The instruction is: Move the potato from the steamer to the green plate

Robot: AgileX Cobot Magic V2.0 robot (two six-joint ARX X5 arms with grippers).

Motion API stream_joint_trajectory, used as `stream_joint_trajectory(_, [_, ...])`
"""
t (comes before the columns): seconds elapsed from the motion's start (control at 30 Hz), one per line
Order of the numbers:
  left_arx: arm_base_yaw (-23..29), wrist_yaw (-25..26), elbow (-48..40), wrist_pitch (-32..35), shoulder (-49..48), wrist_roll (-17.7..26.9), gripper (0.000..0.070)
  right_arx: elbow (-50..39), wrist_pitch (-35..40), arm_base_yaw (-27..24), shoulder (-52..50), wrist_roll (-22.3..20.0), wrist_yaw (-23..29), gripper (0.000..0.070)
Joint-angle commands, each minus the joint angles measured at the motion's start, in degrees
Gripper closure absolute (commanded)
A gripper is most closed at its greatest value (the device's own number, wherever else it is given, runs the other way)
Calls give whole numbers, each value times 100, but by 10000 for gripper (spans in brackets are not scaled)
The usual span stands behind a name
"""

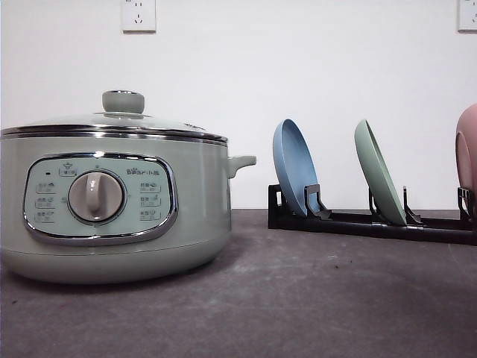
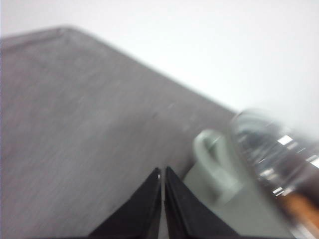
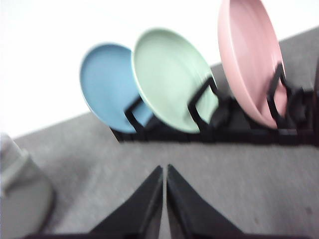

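The sage-green steamer point(image 1: 104, 201) stands at the left of the table with its glass lid point(image 1: 112, 123) on. The potato is hidden. The green plate point(image 1: 378, 171) stands on edge in the middle slot of a black rack point(image 1: 373, 221). In the left wrist view, my left gripper point(image 2: 162, 174) is shut and empty over the table, close to the steamer's side handle point(image 2: 212, 167). My right gripper point(image 3: 164, 172) is shut with nothing in it and faces the green plate point(image 3: 172, 79) from a short way off.
A blue plate point(image 1: 294, 168) and a pink plate point(image 1: 467, 160) stand in the same rack on either side of the green one. A white wall with sockets point(image 1: 139, 15) backs the grey table point(image 1: 313, 298).
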Motion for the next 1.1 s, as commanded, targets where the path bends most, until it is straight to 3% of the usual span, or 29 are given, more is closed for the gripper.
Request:
stream_joint_trajectory(0.0, [11, 62, 226, 81, 15, -63, 697, 303, 103, -13, -6, 149, 24, 700])
stream_joint_trajectory(0.3, [11, 259, 1407, -129, 583, 30, 697, 1777, -11, -13, 488, -154, 162, 700])
stream_joint_trajectory(0.53, [11, 968, 2480, -395, 1527, 470, 697, 3024, -657, -11, 1429, -686, 42, 700])
stream_joint_trajectory(1.07, [-18, 3521, 4609, -2153, 3590, 1790, 697, 5176, -2969, -7, 3457, -2023, -1780, 700])
